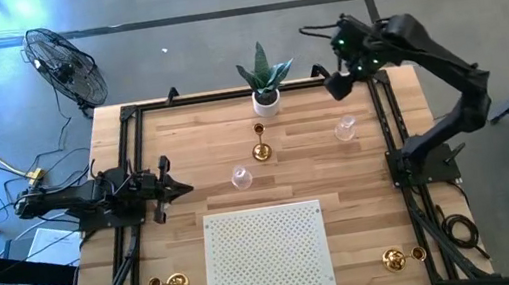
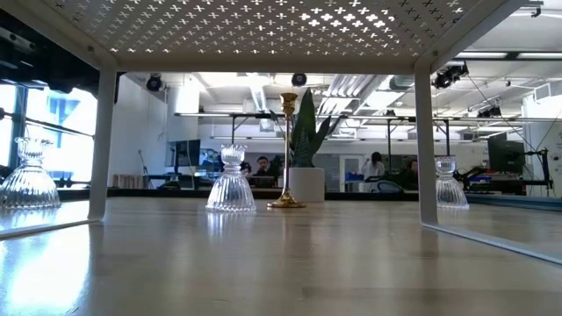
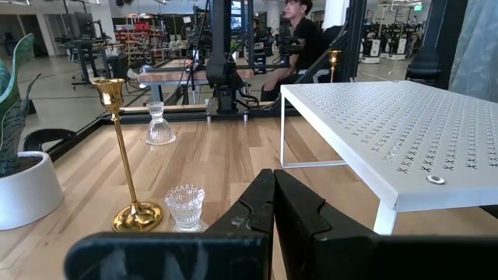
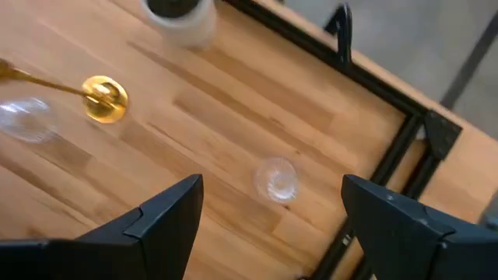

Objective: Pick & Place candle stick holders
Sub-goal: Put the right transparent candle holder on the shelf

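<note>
Two pincers differ: right pincer (image 4: 268,214) hovers spread above a glass holder (image 4: 276,178) for grasping, left pincer (image 3: 272,204) waits pressed together.

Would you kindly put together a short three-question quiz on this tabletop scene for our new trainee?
1. True or false: the right claw is open and hangs above a clear glass candle holder.
2. Which thing stands nearest the white plant pot? A) the tall gold candlestick B) the white perforated stand C) the left claw
3. Fill in: the left claw is ____ and holds nothing.

Key: 1 true; 2 A; 3 shut.
</note>
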Robot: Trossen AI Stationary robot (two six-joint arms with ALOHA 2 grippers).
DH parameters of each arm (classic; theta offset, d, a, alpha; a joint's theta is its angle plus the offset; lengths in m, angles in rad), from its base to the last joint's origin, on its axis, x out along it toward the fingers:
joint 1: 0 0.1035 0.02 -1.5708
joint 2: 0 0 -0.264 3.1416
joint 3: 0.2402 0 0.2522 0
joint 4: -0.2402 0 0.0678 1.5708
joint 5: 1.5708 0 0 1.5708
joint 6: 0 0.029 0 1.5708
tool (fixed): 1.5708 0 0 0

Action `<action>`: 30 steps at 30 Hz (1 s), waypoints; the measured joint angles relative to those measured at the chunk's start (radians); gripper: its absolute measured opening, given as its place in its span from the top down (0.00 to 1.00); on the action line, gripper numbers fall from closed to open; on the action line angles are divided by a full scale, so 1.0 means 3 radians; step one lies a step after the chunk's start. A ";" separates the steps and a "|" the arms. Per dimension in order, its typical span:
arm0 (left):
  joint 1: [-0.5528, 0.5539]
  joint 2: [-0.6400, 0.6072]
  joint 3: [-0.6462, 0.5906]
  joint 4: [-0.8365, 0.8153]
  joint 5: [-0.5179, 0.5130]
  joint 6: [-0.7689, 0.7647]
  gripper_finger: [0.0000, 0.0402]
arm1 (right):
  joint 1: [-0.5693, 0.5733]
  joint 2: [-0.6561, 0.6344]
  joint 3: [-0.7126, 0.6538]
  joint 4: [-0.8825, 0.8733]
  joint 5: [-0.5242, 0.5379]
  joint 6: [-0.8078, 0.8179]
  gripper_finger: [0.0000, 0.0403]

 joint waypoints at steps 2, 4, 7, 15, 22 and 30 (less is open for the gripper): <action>0.0001 -0.0001 -0.0001 0.0000 0.0001 0.0001 1.00 | -0.0092 0.0017 -0.0134 0.0008 -0.0033 -0.0082 0.26; 0.0001 -0.0001 0.0001 0.0000 0.0001 0.0001 1.00 | -0.0196 0.0015 -0.0297 -0.0005 -0.0119 -0.0115 0.26; 0.0000 -0.0001 0.0001 0.0000 0.0000 0.0001 1.00 | -0.0343 0.0015 -0.0556 0.0012 -0.0316 -0.0274 0.26; 0.0000 -0.0001 0.0000 0.0000 0.0000 0.0001 1.00 | -0.0593 0.0015 -0.1252 0.0404 -0.0301 -0.0678 0.26; 0.0000 0.0001 0.0001 0.0000 0.0001 0.0000 1.00 | -0.0610 0.0015 -0.1689 0.0715 -0.0260 -0.0815 0.26; 0.0000 0.0000 -0.0001 0.0000 0.0000 0.0001 1.00 | -0.0597 0.0015 -0.1993 0.0723 -0.0275 -0.0818 0.26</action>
